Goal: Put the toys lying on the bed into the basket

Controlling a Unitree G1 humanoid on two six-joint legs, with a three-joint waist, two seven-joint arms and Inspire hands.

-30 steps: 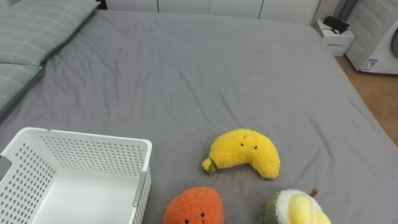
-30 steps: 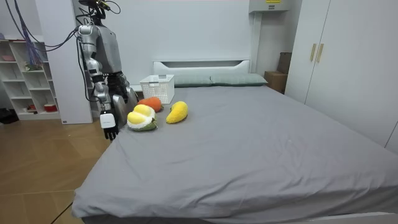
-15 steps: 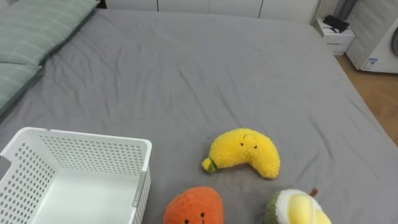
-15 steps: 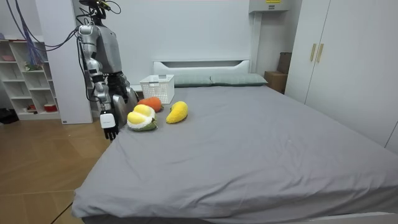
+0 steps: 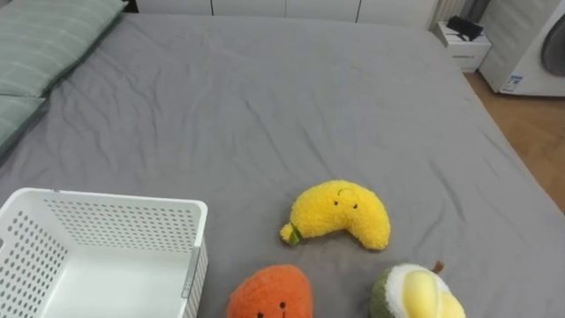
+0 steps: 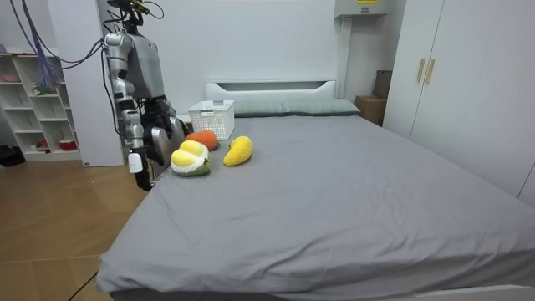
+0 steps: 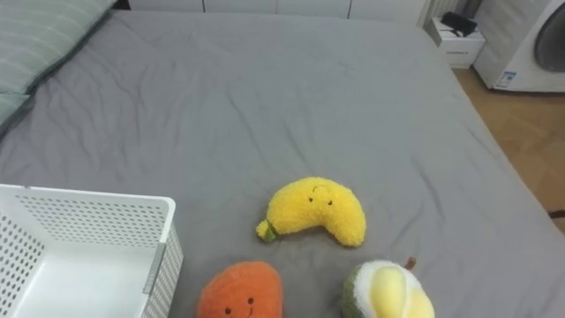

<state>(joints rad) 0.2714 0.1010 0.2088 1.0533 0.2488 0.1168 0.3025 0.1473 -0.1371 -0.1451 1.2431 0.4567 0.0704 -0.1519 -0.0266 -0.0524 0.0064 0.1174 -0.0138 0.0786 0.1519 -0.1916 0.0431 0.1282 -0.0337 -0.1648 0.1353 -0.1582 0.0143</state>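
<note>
One robot hand (image 6: 142, 174), right, hangs low beside bed (image 6: 334, 192) edge.

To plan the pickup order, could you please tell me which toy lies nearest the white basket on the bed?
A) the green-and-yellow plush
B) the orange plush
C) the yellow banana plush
B: the orange plush lies just to the right of the white basket, while the yellow banana plush and the green-and-yellow plush lie farther to the right.
</note>
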